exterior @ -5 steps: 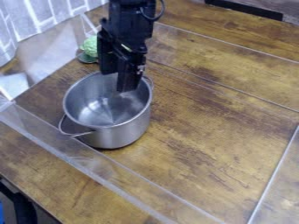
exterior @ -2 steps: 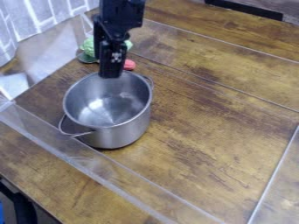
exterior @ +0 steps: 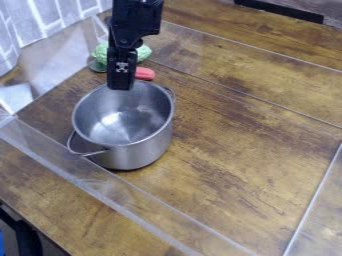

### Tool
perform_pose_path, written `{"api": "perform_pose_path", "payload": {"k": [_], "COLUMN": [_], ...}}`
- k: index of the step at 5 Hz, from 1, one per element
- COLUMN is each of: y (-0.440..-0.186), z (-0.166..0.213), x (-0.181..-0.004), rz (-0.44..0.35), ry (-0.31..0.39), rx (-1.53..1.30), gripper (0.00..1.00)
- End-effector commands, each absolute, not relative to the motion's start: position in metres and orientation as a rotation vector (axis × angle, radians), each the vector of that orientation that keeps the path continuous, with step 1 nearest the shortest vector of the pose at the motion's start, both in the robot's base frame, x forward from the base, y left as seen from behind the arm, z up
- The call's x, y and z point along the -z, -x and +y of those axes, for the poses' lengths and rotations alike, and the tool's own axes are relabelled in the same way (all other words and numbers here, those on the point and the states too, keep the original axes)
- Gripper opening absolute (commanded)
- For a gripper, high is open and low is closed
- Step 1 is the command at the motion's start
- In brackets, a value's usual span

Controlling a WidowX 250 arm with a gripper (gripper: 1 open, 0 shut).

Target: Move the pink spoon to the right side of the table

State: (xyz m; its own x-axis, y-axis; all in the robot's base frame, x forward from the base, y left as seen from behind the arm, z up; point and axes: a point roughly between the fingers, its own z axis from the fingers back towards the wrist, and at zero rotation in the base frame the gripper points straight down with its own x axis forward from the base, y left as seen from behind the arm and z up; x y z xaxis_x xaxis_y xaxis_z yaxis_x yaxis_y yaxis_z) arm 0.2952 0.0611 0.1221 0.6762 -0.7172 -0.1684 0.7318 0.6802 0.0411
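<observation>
The table is a dark-brown plank top with visible grain and worn patches. Glossy clear strips cross it: one runs along the near-left edge, another near the right edge, another across the far side.

The pot stands upright on the left half of the table, nearer the left edge than the right. It is steel, open-topped, and shows nothing inside. Its grey handle projects from the rim toward the near-left edge.

The spoon lies on the table just beyond the pot's far rim, toward the far-left corner. A short reddish-pink end shows to the right of the gripper and the grey bowl end to its left; only the middle is hidden behind the gripper. The pink end appears to extend toward the right edge, which suggests a long axis roughly parallel to the far edge.

A green knobbly item sits immediately beyond the spoon, also partly hidden, close to the far-left corner.

The gripper hangs vertically from the black arm, tips over the far rim of the pot, directly in front of the spoon. The fingers are seen as one dark mass; the opening width and any contact with the spoon cannot be determined.
</observation>
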Motion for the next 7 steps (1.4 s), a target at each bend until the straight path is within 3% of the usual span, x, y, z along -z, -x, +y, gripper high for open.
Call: {"api": "perform_pose_path", "payload": {"k": [1, 2, 4, 6, 7], "y": [-0.299, -0.298, -0.321, -0.338, -0.348], "z": [0.071, 0.074, 0.093, 0.107, 0.106], "x": [-0.136, -0.133, -0.138, -0.149, -0.134], "rz": [0.099, 0.103, 0.089, 0.069, 0.061], "ry": [-0.147, -0.153, -0.177, -0.179, -0.169], "rx": [0.726, 0.658, 0.706, 0.707, 0.739], "gripper": [0.0, 0.0, 0.0, 0.0, 1.0]}}
